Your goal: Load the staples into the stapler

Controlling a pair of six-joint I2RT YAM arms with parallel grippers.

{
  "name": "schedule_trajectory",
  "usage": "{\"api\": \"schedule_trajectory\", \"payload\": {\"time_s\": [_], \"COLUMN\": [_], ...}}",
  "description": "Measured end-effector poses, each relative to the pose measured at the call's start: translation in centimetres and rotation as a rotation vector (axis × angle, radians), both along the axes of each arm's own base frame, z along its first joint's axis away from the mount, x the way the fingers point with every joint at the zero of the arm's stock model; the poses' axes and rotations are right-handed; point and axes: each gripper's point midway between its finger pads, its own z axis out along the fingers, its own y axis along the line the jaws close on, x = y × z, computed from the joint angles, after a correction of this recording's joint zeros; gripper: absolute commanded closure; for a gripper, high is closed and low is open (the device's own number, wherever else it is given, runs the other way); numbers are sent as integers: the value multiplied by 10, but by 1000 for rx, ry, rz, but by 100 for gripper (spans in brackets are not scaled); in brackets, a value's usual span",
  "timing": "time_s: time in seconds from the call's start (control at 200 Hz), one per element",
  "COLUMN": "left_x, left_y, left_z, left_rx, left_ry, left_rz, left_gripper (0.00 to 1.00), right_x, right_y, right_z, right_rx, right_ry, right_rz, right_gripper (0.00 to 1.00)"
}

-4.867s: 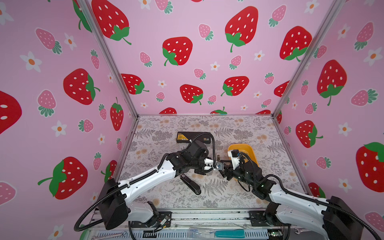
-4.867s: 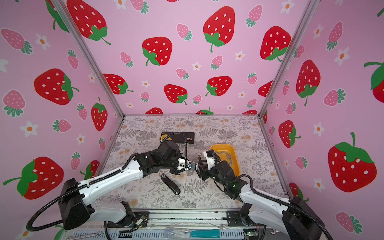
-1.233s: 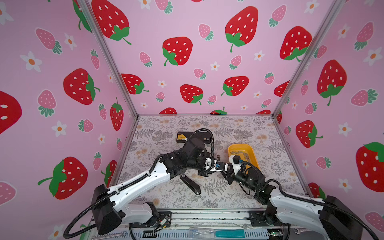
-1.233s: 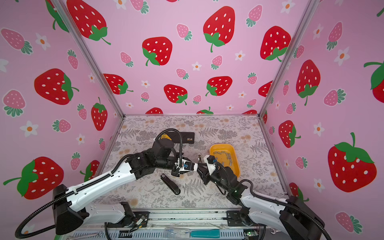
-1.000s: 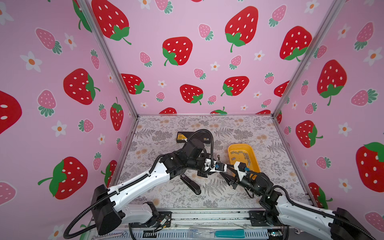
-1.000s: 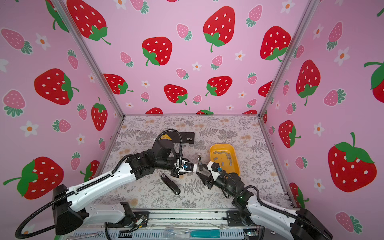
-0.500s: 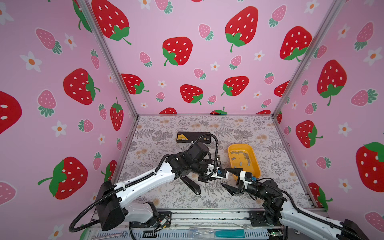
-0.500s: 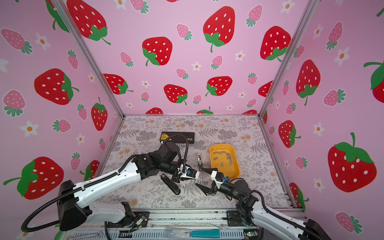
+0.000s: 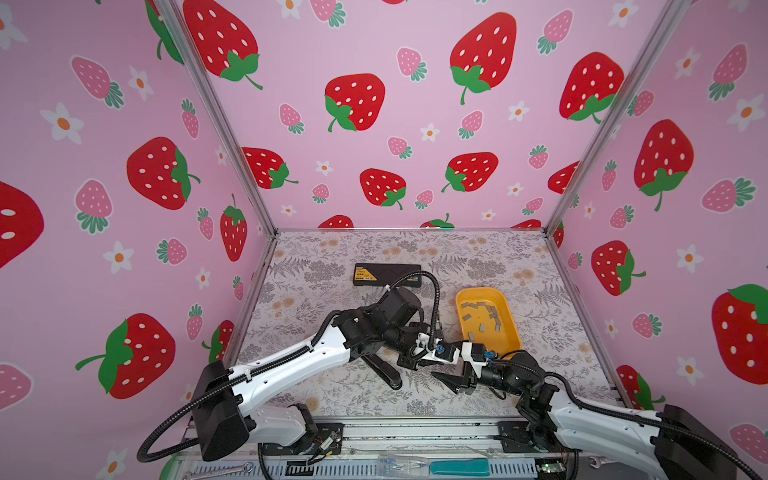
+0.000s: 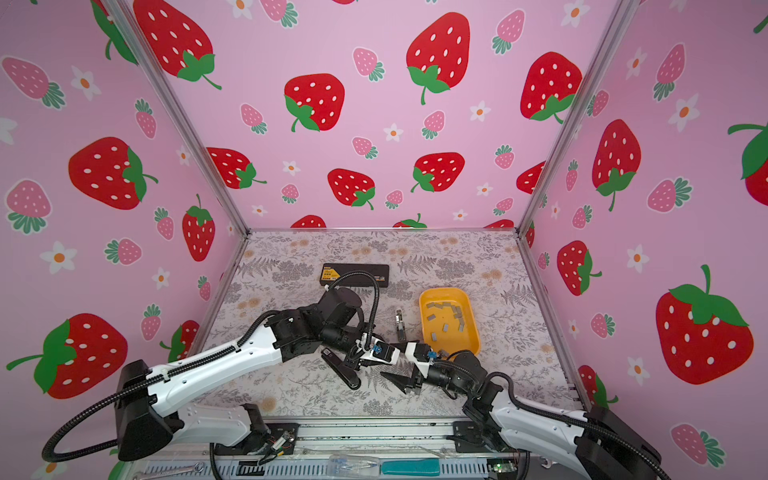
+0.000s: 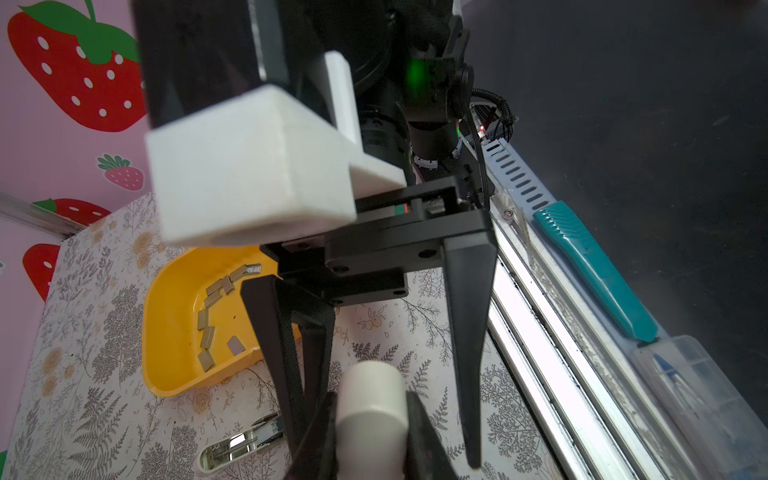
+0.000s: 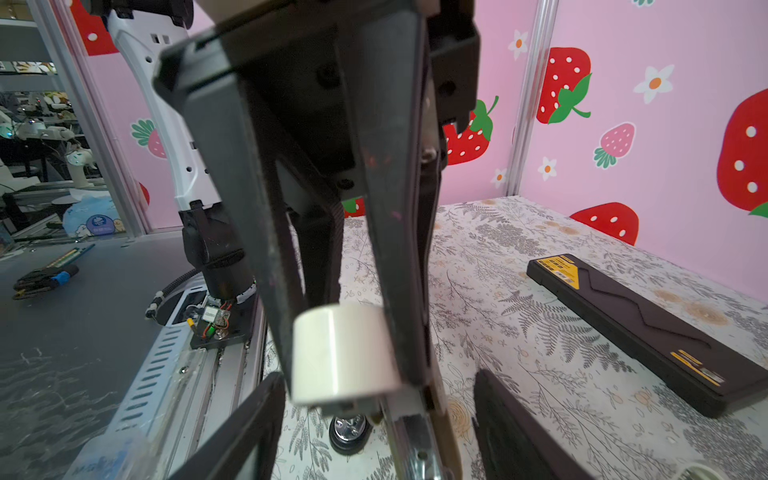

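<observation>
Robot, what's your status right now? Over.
Left tool shut on stapler. Right tool open, empty. Staples in tray, none picked. Second stapler lies beside tray.

The staples (image 9: 482, 327), short flat grey strips, are scattered loose inside a yellow tray (image 9: 505, 311) right of centre. A small whitish stapler (image 12: 340, 353) is held clear of the table, near the middle, clamped in the left gripper (image 11: 370, 440). A second stapler (image 10: 399, 320) is laid flat just left of the tray.
</observation>
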Motion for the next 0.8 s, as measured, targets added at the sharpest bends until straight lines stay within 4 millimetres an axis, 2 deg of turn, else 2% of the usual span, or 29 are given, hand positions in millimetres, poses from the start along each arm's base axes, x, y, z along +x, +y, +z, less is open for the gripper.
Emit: {"api": "schedule_trajectory", "payload": {"time_s": [0.105, 0.21, 0.255, 0.495, 0.545, 0.725, 0.8], "left_x": [-2, -3, -3, 3, 3, 6, 11], "left_y": [-1, -1, -1, 3, 3, 8, 12], "left_z": [0, 0, 0, 2, 4, 13, 18], "left_rx": [-1, -2, -1, 6, 3, -17, -32], "left_ry": [1, 2, 0, 7, -4, -49, -120], "left_rz": [-5, -9, -8, 42, 43, 61, 81], "left_gripper": [100, 100, 100, 100, 95, 66, 61], "right_x": [3, 9, 10, 18, 20, 23, 25], "right_y": [9, 18, 20, 22, 22, 26, 28], "right_z": [-1, -6, -7, -9, -8, 2, 4], "right_rx": [-17, -42, -50, -64, -60, -47, -47], "right_ry": [15, 34, 39, 13, 11, 1, 31], "right_rz": [-3, -23, -29, -78, -84, -97, -106], "right_gripper": [37, 48, 55, 76, 78, 85, 86]}}
